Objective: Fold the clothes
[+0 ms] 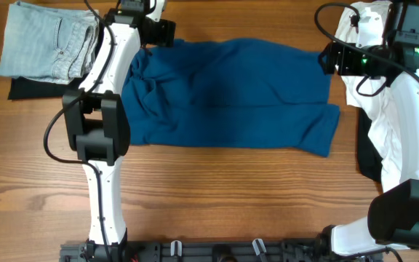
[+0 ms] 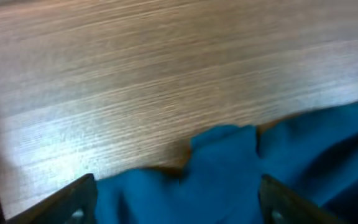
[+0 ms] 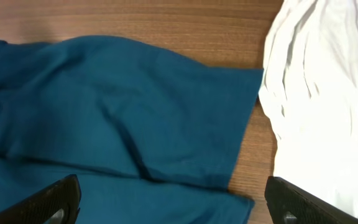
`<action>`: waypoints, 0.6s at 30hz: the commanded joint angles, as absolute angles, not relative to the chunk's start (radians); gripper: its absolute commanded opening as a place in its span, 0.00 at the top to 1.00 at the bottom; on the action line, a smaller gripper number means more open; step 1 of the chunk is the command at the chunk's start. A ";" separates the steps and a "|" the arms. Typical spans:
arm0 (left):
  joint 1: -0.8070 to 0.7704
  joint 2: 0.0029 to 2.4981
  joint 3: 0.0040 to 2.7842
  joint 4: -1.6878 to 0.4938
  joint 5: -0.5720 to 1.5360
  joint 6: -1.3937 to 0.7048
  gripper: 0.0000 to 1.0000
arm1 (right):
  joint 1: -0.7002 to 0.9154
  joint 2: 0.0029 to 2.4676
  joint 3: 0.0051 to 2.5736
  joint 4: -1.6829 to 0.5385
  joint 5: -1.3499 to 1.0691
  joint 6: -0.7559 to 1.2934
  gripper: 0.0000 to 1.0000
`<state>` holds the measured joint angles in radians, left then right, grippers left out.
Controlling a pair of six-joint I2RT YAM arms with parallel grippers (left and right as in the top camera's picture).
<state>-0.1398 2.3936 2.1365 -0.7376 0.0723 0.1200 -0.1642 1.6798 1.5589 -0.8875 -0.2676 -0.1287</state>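
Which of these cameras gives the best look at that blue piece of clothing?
The overhead view: it shows nearly the whole blue garment spread out. The left wrist view catches only a rumpled edge; the right wrist view shows one end, beside a white cloth.

A blue garment (image 1: 231,94) lies spread across the middle of the wooden worktop (image 1: 217,196), rumpled at its left end. The left claw (image 1: 162,30) sits at its upper left corner and the right claw (image 1: 329,58) at its upper right. Folded jeans (image 1: 42,44) lie far left on a black cloth (image 1: 28,89). A white garment (image 1: 366,80) lies at the right.
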 commanded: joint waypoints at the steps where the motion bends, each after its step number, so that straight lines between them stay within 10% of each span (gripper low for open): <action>1: -0.089 2.403 2.149 -0.748 0.045 -0.043 0.15 | -0.160 1.693 1.569 -0.881 -0.301 -0.120 0.04; 18: -0.070 2.566 2.149 -0.754 0.059 -0.023 0.21 | -0.160 1.696 1.569 -0.883 -0.301 -0.121 0.05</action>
